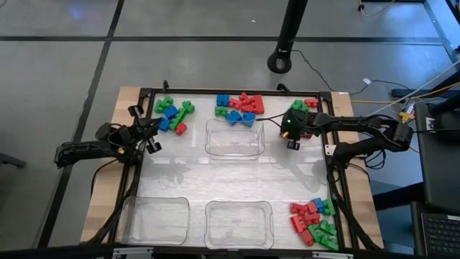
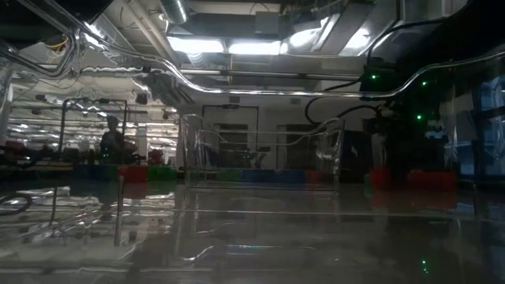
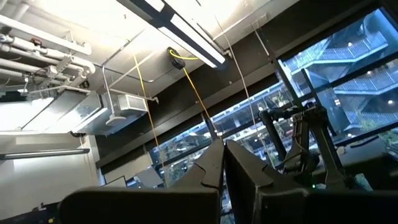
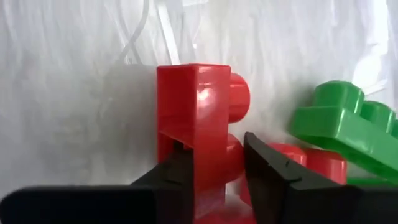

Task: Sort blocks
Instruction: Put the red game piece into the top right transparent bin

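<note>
Right arm reaching low over the table's far right corner; right gripper [image 4: 214, 177] closing on a red block [image 4: 194, 127], green block [image 4: 348, 121] just beside; left gripper [image 1: 152, 137] closed, empty, near left pile [image 1: 172, 116].

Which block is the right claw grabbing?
The red plastic toy block between the right claw fingers, hollow side showing. The green studded block beside it lies untouched.

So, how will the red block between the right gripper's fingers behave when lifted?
The red block looks like hollow, glossy plastic, so probably light, stiff, maybe slippery. The right gripper is closing on its narrow wall; it might pivot. Flat sides: unlikely to roll.
</note>
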### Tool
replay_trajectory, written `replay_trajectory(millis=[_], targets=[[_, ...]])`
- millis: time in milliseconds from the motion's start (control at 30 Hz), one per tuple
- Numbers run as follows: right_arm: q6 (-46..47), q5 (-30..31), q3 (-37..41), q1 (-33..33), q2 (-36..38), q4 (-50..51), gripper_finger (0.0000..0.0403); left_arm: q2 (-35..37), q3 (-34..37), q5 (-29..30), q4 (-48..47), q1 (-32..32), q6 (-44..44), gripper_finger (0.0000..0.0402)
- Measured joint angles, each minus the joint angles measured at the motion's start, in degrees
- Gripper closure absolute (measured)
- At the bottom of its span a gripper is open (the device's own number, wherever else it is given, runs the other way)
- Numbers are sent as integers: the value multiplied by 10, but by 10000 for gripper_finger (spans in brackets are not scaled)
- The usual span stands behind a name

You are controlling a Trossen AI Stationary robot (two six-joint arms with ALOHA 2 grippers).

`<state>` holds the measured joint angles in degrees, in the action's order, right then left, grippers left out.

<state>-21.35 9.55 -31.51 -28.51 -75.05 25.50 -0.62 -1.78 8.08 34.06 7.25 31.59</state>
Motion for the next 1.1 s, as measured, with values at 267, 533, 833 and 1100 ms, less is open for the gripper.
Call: replay_trajectory(millis=[267,533,833,1100], targets=[[-13,-7,-60,1,18,44,341,0,0,0,-1,0,0,396],[-27,-8,-99,0,28,65,396,0,0,0,-1,0,-1,396],[20,-103,-99,0,27,64,316,0,0,0,-2,0,-2,396],[31,-81,-100,0,2,82,219,0,0,0,-2,0,-2,396]])
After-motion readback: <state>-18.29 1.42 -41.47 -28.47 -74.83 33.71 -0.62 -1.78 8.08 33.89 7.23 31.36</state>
